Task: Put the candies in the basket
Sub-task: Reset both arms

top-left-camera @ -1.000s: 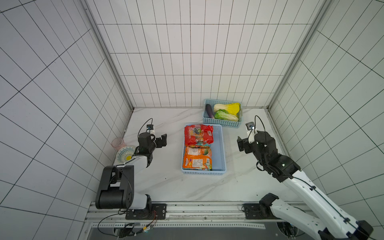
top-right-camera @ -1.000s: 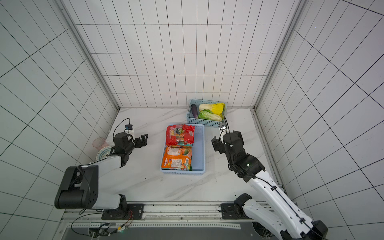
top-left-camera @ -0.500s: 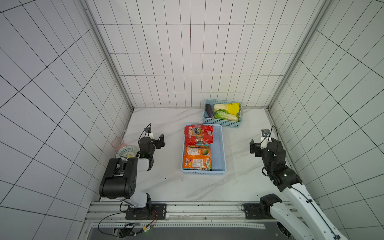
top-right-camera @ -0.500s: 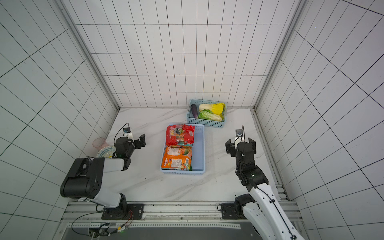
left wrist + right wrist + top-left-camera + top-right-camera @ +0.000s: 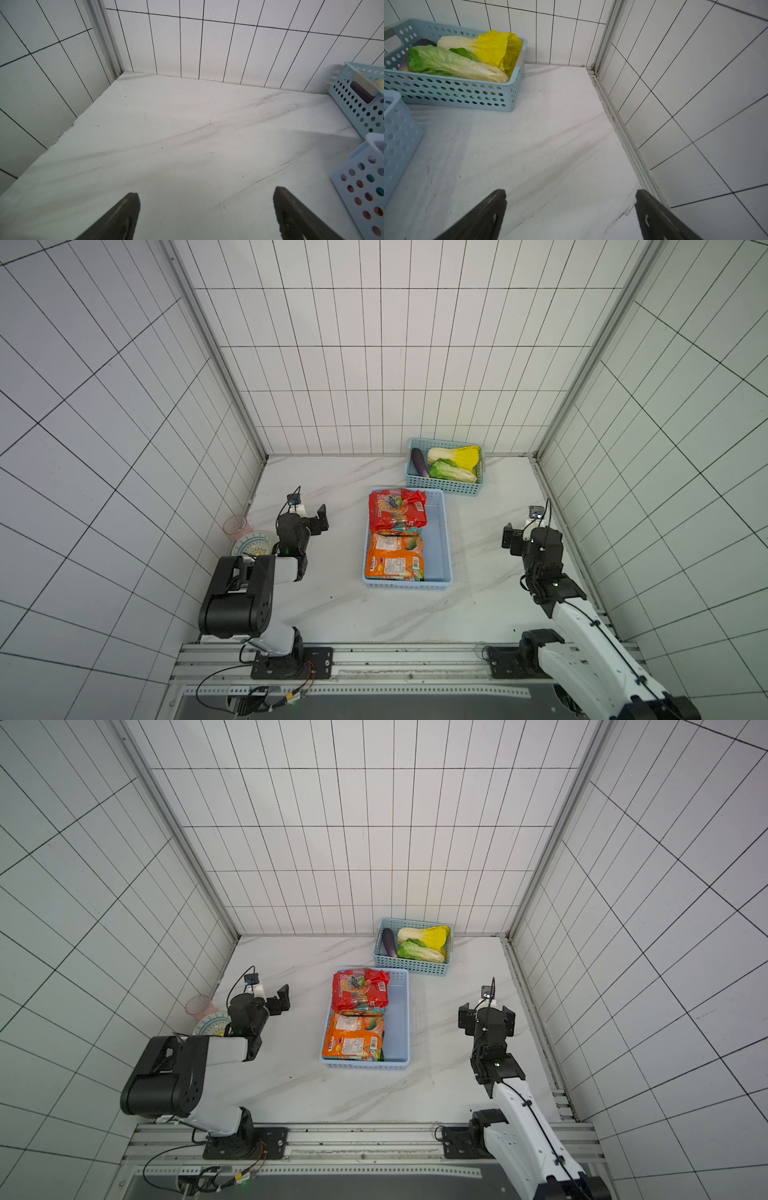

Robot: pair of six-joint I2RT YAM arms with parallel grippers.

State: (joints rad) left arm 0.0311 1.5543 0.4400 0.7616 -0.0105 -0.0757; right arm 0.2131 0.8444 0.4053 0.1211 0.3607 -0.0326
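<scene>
The basket (image 5: pixel 440 539) is a shallow periwinkle tray at the table's middle, seen in both top views (image 5: pixel 397 1019). Inside lie the candies: a red bag (image 5: pixel 397 510) at the far end and an orange bag (image 5: pixel 394 562) at the near end, with teal edges of others showing under them. My left gripper (image 5: pixel 311 517) sits low to the basket's left, open and empty (image 5: pixel 205 197). My right gripper (image 5: pixel 528 533) hovers to the basket's right near the wall, open over bare marble (image 5: pixel 571 195). The basket's perforated wall (image 5: pixel 361 187) edges the left wrist view.
A smaller teal basket (image 5: pixel 444 485) stands by the back wall with two cabbages (image 5: pixel 452 62) and an aubergine (image 5: pixel 419 462). A pink cup (image 5: pixel 235 526) and a patterned plate (image 5: pixel 253 543) sit by the left wall, behind my left arm.
My right gripper has drawn away from the basket toward the right wall. My left arm has folded back toward its base, its gripper hardly shifting. Both stayed open.
</scene>
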